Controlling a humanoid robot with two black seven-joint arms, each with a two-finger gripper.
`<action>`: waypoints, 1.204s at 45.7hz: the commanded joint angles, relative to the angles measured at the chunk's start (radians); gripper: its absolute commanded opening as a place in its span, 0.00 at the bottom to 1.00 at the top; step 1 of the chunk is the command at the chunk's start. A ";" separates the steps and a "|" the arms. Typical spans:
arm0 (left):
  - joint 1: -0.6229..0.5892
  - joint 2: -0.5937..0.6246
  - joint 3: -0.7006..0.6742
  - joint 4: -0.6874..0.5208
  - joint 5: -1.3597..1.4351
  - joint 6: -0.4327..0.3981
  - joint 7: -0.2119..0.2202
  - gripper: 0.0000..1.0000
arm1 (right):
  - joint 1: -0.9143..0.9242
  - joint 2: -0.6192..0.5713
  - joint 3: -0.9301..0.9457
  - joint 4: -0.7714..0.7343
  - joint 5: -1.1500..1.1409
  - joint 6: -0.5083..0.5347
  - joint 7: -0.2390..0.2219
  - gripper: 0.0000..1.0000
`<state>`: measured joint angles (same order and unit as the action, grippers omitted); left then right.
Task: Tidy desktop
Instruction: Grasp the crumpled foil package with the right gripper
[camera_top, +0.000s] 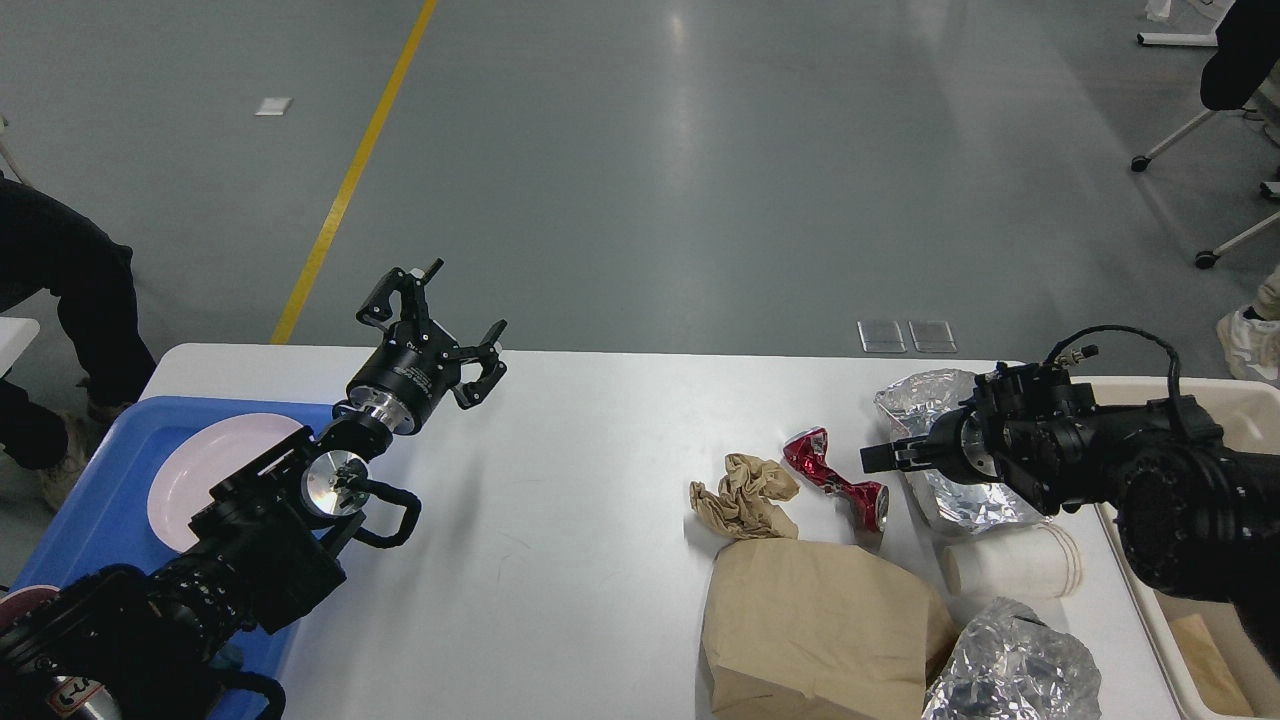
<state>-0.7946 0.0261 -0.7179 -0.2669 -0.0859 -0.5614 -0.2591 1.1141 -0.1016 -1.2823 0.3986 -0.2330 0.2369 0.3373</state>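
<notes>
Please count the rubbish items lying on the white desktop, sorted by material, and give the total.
On the desktop:
Brown paper: 2, a crumpled wad and a paper bag
Silver foil: 2, one far, one near
Metal can: 1, the crushed red can
Paper cup: 1, lying on its side
Total: 6

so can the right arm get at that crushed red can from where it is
Probably yes: the right gripper hovers just right of the crushed red can, with the far silver foil under it and only the crumpled brown paper on the can's far side.
</notes>
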 joint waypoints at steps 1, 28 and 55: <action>0.000 0.000 0.000 0.000 0.000 0.000 0.000 0.97 | -0.005 0.000 -0.002 0.000 0.037 -0.001 -0.001 0.88; 0.000 0.000 0.000 0.000 0.000 0.000 0.000 0.97 | 0.013 -0.013 -0.025 0.009 0.040 0.057 -0.023 0.03; 0.000 0.000 0.000 0.000 0.000 0.000 0.000 0.97 | 0.147 -0.010 -0.005 0.022 0.046 0.223 -0.021 0.00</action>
<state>-0.7946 0.0261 -0.7179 -0.2669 -0.0859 -0.5614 -0.2590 1.2125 -0.1068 -1.2919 0.4159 -0.1871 0.4503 0.3155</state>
